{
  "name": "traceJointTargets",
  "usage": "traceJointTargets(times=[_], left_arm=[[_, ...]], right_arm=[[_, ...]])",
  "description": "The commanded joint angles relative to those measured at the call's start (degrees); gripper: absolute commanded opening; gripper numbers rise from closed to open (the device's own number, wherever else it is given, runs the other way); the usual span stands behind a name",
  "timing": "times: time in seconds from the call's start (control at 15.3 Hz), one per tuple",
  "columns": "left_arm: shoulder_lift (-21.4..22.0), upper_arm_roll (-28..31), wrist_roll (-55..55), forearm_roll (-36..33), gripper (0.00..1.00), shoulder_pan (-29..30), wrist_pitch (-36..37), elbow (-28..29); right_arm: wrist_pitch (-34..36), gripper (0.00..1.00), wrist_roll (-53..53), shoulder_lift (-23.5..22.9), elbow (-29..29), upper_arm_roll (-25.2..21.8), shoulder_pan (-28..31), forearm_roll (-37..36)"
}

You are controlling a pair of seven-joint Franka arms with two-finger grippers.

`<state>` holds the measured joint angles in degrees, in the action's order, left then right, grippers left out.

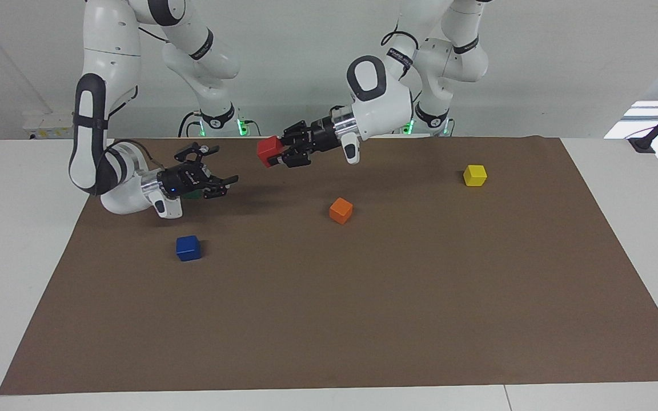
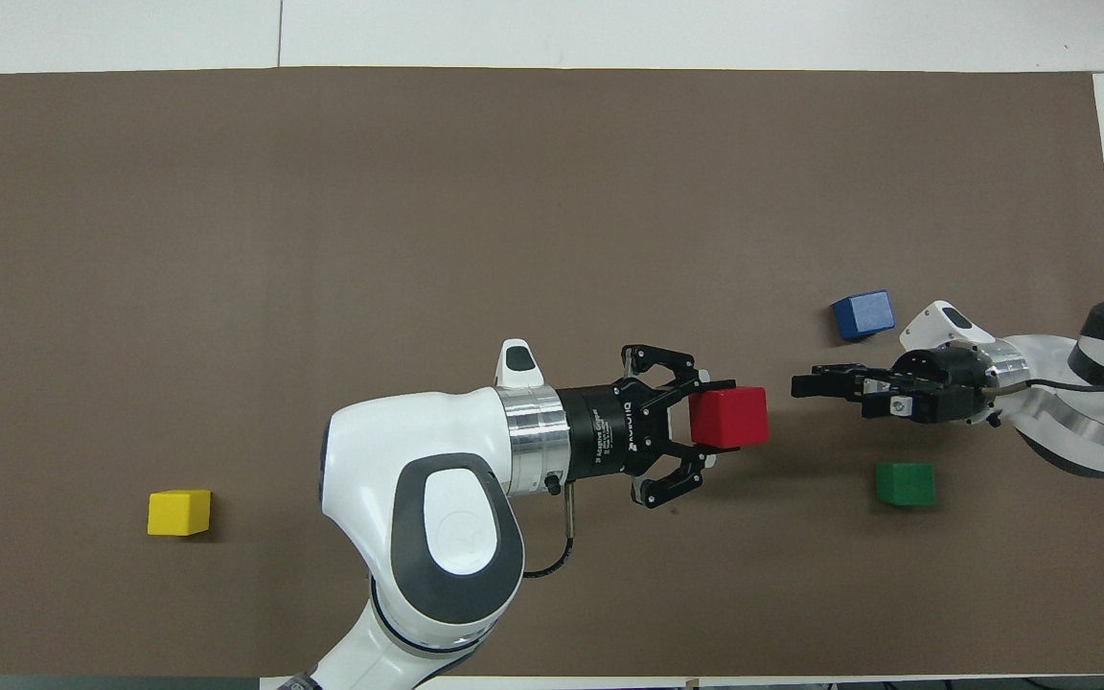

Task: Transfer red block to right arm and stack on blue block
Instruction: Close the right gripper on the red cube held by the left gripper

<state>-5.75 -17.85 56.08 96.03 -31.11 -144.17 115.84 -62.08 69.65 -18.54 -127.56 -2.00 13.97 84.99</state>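
Note:
My left gripper (image 1: 276,154) (image 2: 713,424) is shut on the red block (image 1: 268,150) (image 2: 728,418) and holds it level in the air over the brown mat, pointing toward the right arm's end. Facing it, a short gap away, my right gripper (image 1: 227,164) (image 2: 801,386) stands open with nothing between its fingers, over the mat between the blue and green blocks. The blue block (image 1: 188,248) (image 2: 862,314) sits alone on the mat, farther from the robots than the right gripper.
A green block (image 1: 192,194) (image 2: 905,483) lies on the mat (image 1: 363,297) under the right gripper's wrist, partly hidden in the facing view. An orange block (image 1: 341,210) sits mid-mat. Toward the left arm's end lies a yellow block (image 1: 474,175) (image 2: 179,512).

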Motion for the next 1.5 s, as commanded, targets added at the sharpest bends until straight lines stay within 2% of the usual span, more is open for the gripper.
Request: traceJointTargets(times=[0.0,0.26,0.52,1.11,1.43], left_arm=[[-3.0,0.8,-1.7,1.3,0.0,-2.5,-3.4,-3.7],[-3.8,0.8,-4.0,1.1,0.0,-3.6,-4.6,-4.7],[-3.9,0.8,-4.2,1.1,0.0,-3.6,-4.7,-4.7],[-4.4,0.8,-4.2,1.1,0.0,-3.4,-4.5,-4.7],[-4.4,0.8,-4.2,1.2,0.0,-3.5,-4.6,-4.7]], right_arm=[[-1.5,1.0,0.8,-0.6,0.3,0.1,-2.1,1.3],[-5.1,1.0,-7.2,-0.5,-0.7,0.1,-2.3,1.3],[-7.4,1.0,-8.9,-0.6,-0.9,0.2,-4.0,1.9],[-0.3,1.0,-8.8,-0.3,-0.7,0.2,-3.2,2.0],[0.2,1.0,-8.4,-0.3,-0.4,0.2,-3.6,3.7]])
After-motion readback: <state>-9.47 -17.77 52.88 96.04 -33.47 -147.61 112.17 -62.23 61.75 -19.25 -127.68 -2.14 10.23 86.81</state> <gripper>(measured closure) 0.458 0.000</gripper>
